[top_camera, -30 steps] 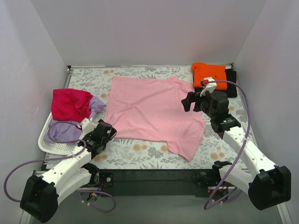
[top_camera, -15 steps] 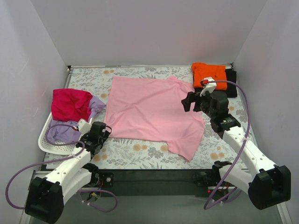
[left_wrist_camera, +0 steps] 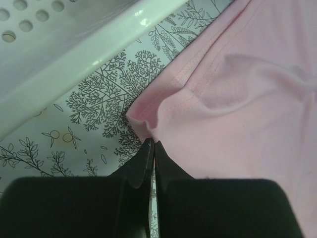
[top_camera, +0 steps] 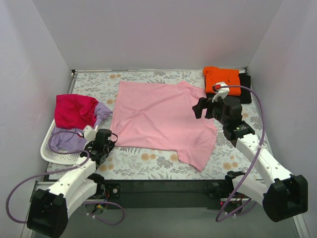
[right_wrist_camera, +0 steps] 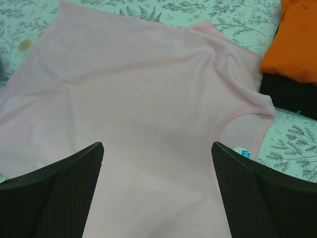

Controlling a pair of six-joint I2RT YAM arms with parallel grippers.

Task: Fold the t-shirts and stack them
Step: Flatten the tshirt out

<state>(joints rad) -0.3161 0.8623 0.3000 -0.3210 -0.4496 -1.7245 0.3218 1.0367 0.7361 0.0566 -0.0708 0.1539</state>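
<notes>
Light pink t-shirt (top_camera: 161,116) lies spread flat mid-table on the floral cloth (top_camera: 148,161). Left gripper (left_wrist_camera: 151,144) has its jaws pressed together, pinching the shirt's bunched near-left corner, just beside the white laundry basket (left_wrist_camera: 74,59). Right gripper (right_wrist_camera: 157,148) is spread wide, hovering above the collar side.
</notes>
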